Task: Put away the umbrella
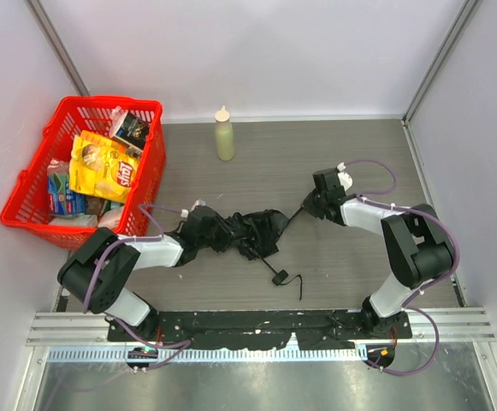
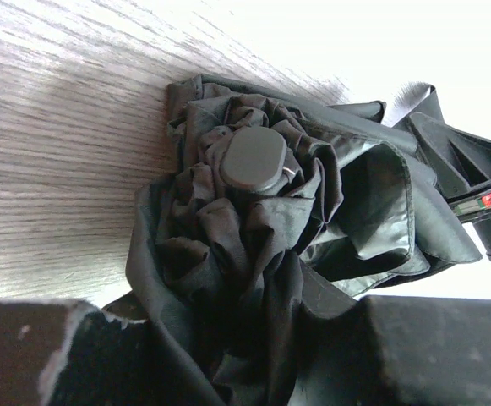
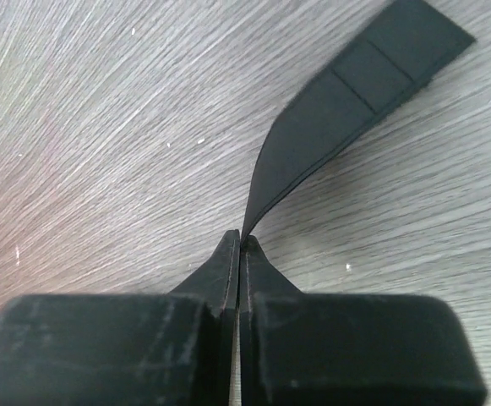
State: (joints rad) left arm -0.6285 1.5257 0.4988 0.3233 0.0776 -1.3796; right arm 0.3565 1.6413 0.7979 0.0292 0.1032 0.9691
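Observation:
The umbrella [image 1: 252,231] lies crumpled on the wooden table, black fabric bunched around its round cap [image 2: 253,159]. Its small handle [image 1: 280,278] and thin cord rest nearer the front edge. My left gripper [image 1: 204,231] is shut on the bunched fabric, which fills the gap between its fingers [image 2: 448,347] in the left wrist view. My right gripper [image 1: 310,208] is to the right of the umbrella, low over the table. Its jaws are pressed together on the end of a flat black umbrella strap [image 3: 346,110], which runs up and away from the tips [image 3: 242,241].
A red basket [image 1: 26,201] holding snack bags stands at the back left. A pale squeeze bottle [image 1: 224,134] stands upright at the back middle. White walls enclose the table on three sides, and a metal rail [image 1: 257,330] runs along the front.

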